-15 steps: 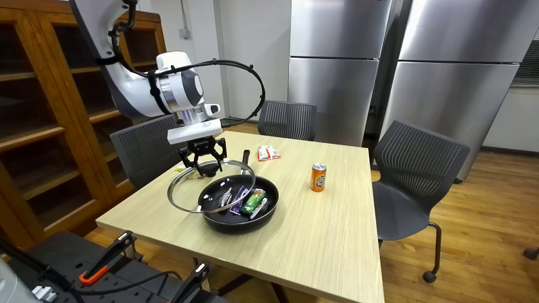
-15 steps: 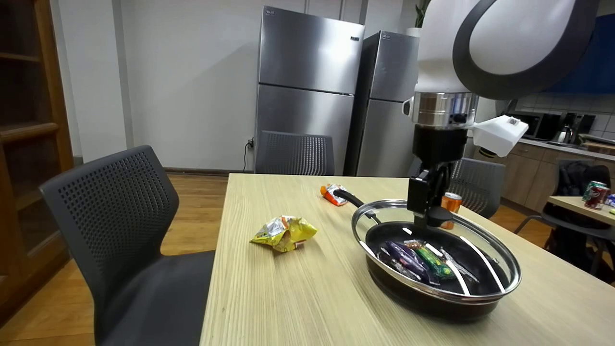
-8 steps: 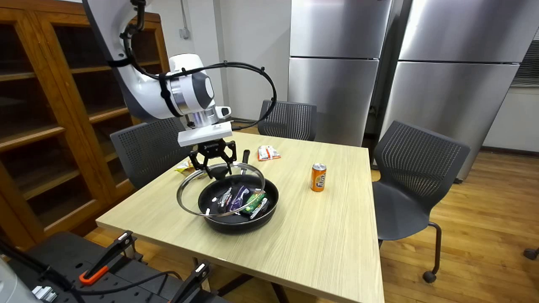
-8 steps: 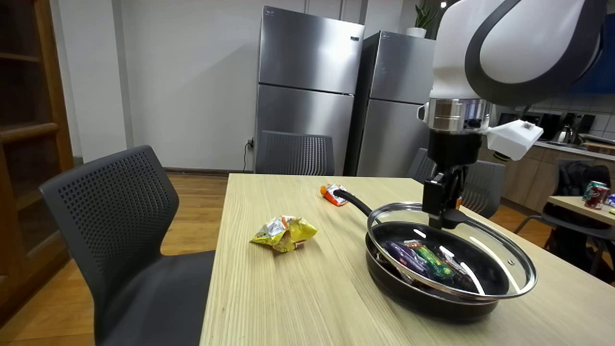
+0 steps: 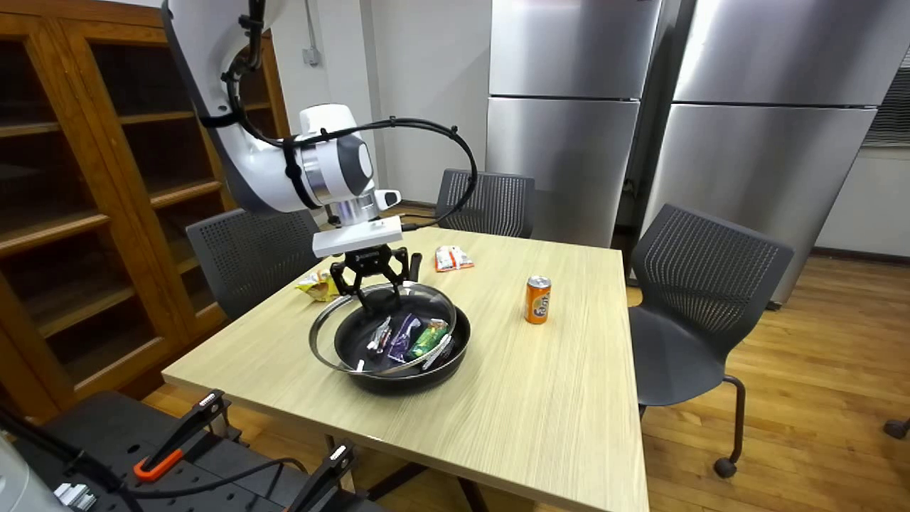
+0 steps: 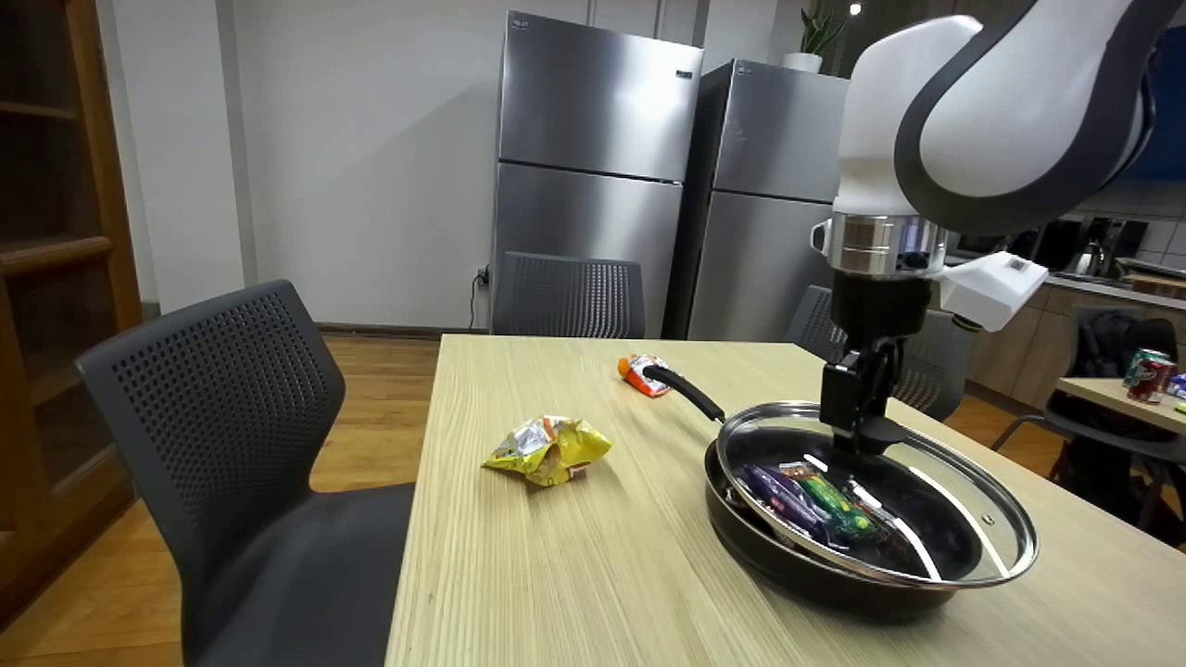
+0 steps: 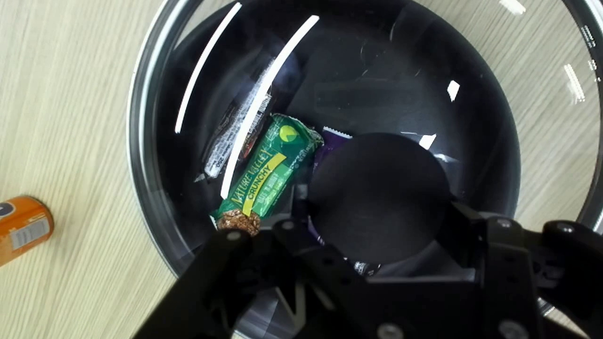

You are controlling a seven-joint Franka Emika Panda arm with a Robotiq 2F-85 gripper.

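Glass lid (image 5: 361,326), gripped at its knob (image 7: 379,197) by the tool (image 5: 382,299), is held over the black pan (image 5: 402,387), overhanging its left side in an exterior view. Rightward, wrapped bars (image 5: 426,340) lie inside the pan; farther right, an orange can (image 5: 538,302) stands on the tabletop (image 5: 519,405). Lowered off-centre, the lid might tip or shove the pan; a slipping knob could drop it.

Glossy glass lid (image 6: 922,496), shiny metal rim (image 7: 140,141), matt knob (image 7: 379,197), smooth pan (image 6: 834,593), crumpled foil-like bag (image 6: 548,450), wood-grained tabletop (image 5: 533,398)
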